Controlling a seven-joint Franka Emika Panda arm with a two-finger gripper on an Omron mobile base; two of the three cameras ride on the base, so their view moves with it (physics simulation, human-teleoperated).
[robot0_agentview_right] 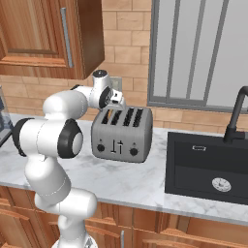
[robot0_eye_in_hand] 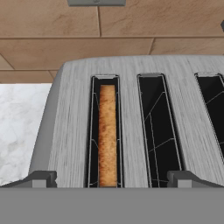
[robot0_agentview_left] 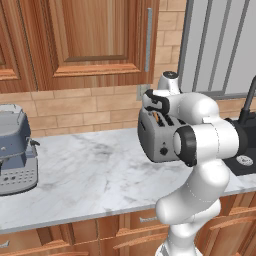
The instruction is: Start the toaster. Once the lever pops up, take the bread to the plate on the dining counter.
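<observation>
Blue-grey coffee machine [robot0_agentview_left: 15,150] at the far left of the marble counter [robot0_agentview_left: 95,175], against a tan brick wall [robot0_agentview_left: 75,107]. Wooden wall cabinets [robot0_agentview_left: 85,40] above, with a metal bar handle [robot0_agentview_left: 148,40]. Black sink [robot0_agentview_right: 208,167] sunk into the counter, black faucet [robot0_agentview_right: 237,114] behind it. Grey-framed window [robot0_agentview_right: 198,53] over the sink. Wooden drawers [robot0_agentview_left: 125,222] below.
</observation>
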